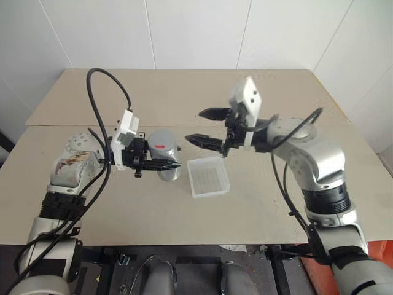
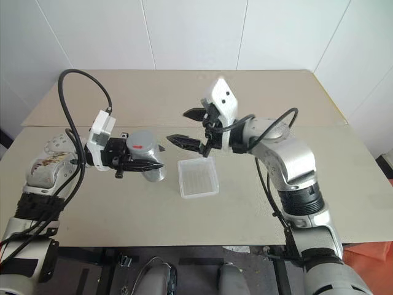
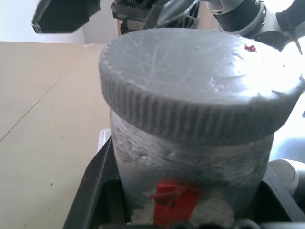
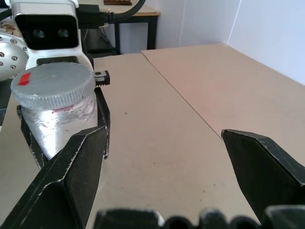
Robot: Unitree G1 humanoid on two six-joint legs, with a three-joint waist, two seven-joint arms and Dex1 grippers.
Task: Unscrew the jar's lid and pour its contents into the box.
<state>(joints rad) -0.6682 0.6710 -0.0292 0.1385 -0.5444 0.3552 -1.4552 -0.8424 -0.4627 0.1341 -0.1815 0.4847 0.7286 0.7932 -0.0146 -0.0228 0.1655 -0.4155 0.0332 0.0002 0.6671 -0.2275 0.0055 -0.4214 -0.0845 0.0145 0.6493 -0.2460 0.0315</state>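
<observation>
Jar (image 1: 164, 161): upright above the table (image 1: 258, 209), clamped in left tool (image 1: 161, 165); lid (image 4: 52, 86) still on. Box (image 1: 209, 176) just beside. Right tool (image 1: 206, 127): jaws wide, empty, near the lid. Risks: off-centre grip slipping on the lid; jar twisting in the clamp.

Right gripper (image 4: 164, 157) is standing with its two black fingers (image 4: 71, 181) spread wide apart, nothing between them. Beyond them the jar (image 4: 57, 119) is sitting upright, clear-greyish wall smeared with red, the grey ribbed lid (image 4: 53, 86) screwed on top and carrying a small red mark at its rim. The left gripper (image 4: 66, 119) is clamping the jar's body from both sides. The tan table (image 4: 190, 95) is stretching away behind, a seam crossing it.
</observation>
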